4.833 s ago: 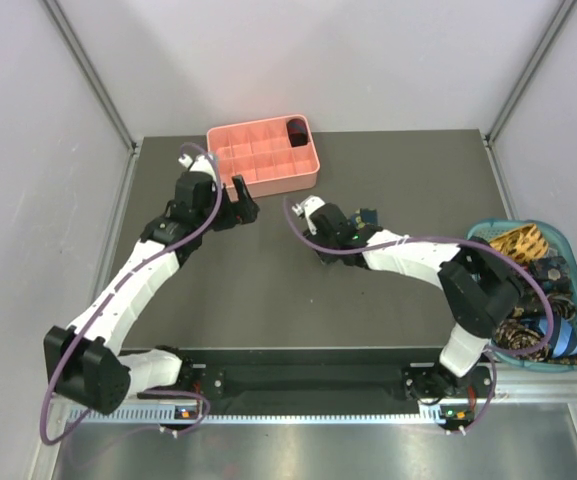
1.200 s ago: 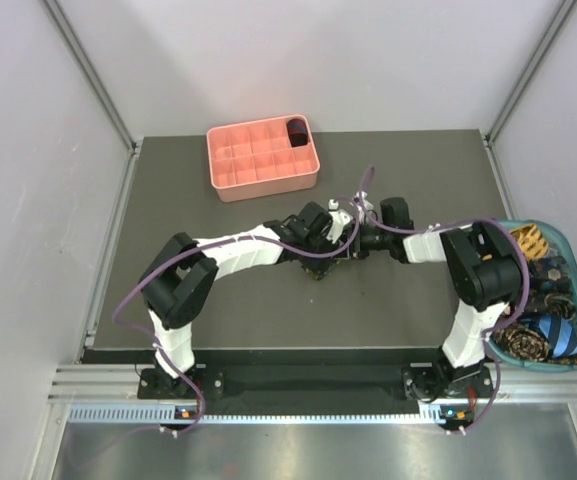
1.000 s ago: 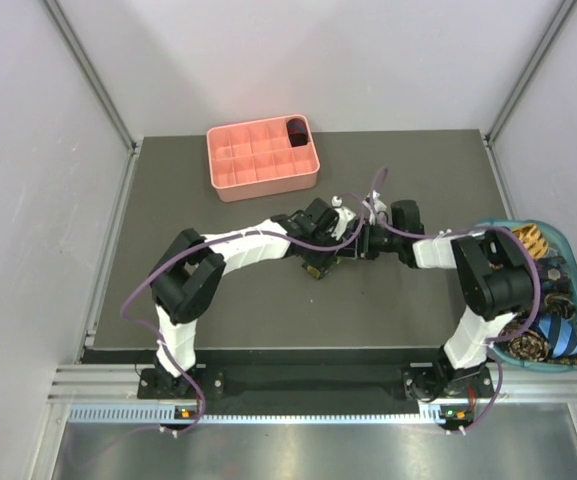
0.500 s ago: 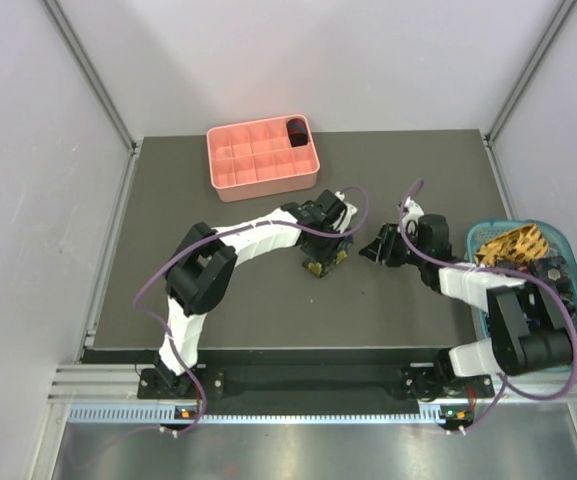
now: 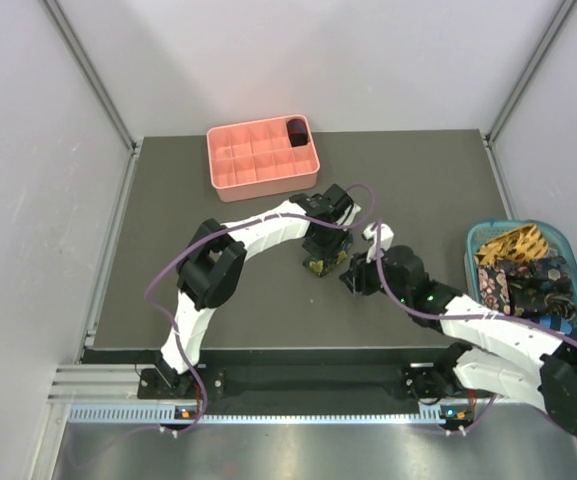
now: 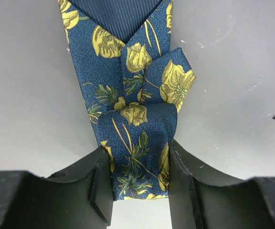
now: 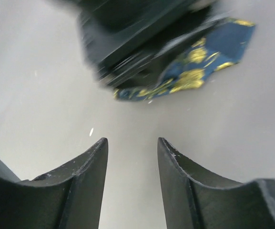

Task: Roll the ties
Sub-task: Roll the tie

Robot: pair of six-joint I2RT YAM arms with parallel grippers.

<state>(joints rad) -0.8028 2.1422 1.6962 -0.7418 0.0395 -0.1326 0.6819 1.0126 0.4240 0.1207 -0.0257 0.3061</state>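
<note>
In the left wrist view the left end effector (image 6: pixel 138 164) is closed on the navy tie with yellow flowers (image 6: pixel 132 114). Both black fingers (image 6: pixel 101 186) press the sides of a folded end of it. The fabric lies there in several layers, one over the other, and a striped dark blue lining shows at the top edge of this view. The rest of the tie goes out of the picture.

The top camera does not show this fold. It shows only a small dark and yellow bundle under the left end effector, near the middle of the grey worktop (image 5: pixel 438 180). The right end effector (image 7: pixel 131 148) is just beside it on the right, but apart from it.

In the right wrist view the fingers of the right end effector stand open, with only bare worktop between them. Farther on we see the left end effector, blurred, and a pointed part of the same tie under it.

Only the top camera shows the salmon-pink grid tray (image 5: pixel 268 183) at the far side, with a dark maroon coil (image 5: pixel 296 131) in its far right compartment. It also shows the teal basket (image 5: pixel 470 255) at the right edge, with more ties (image 5: pixel 523 275) heaped in it.
</note>
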